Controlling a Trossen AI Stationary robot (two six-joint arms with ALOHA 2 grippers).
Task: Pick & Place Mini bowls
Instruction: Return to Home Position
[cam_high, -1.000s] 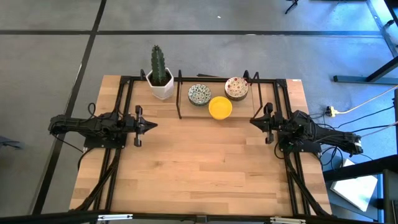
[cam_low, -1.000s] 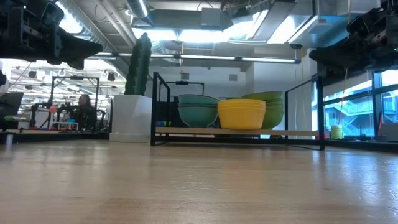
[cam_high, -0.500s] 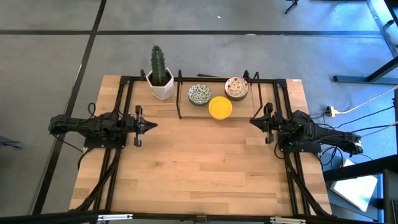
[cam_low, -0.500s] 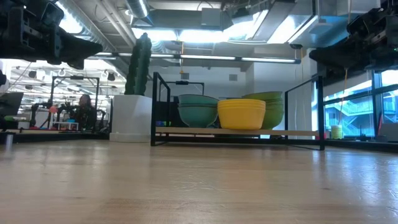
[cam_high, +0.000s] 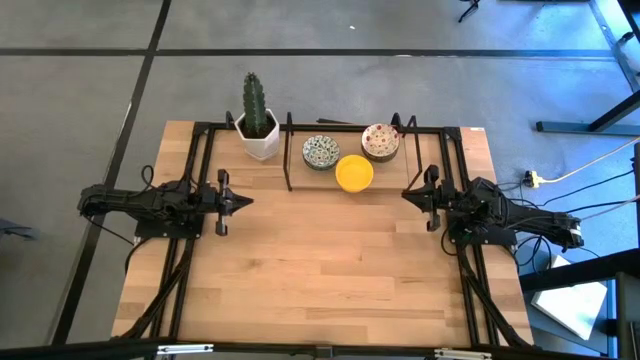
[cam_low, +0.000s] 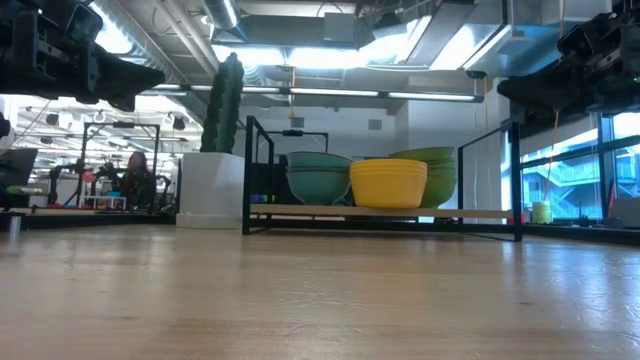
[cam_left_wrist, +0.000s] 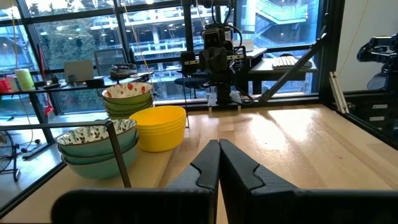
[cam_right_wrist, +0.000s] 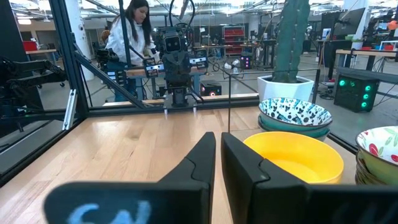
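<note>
Three stacks of mini bowls sit on a low rack at the table's far edge: a blue-green patterned stack (cam_high: 321, 152), a plain yellow stack (cam_high: 354, 172) and a red-speckled stack (cam_high: 380, 141). In the low view the yellow stack (cam_low: 388, 183) stands in front of the other two. My left gripper (cam_high: 247, 200) hovers shut at the table's left, well short of the bowls. My right gripper (cam_high: 407, 194) hovers shut at the table's right, just beside the rack's right end. Both point toward the table's middle. Each wrist view shows the fingers closed together (cam_left_wrist: 218, 163) (cam_right_wrist: 217, 155).
A cactus in a white pot (cam_high: 257, 125) stands at the far left of the rack. The black rack frame (cam_high: 290, 155) has upright bars around the bowls. Bare wood (cam_high: 320, 260) fills the table's middle and near half. A person (cam_right_wrist: 129, 38) stands beyond the table.
</note>
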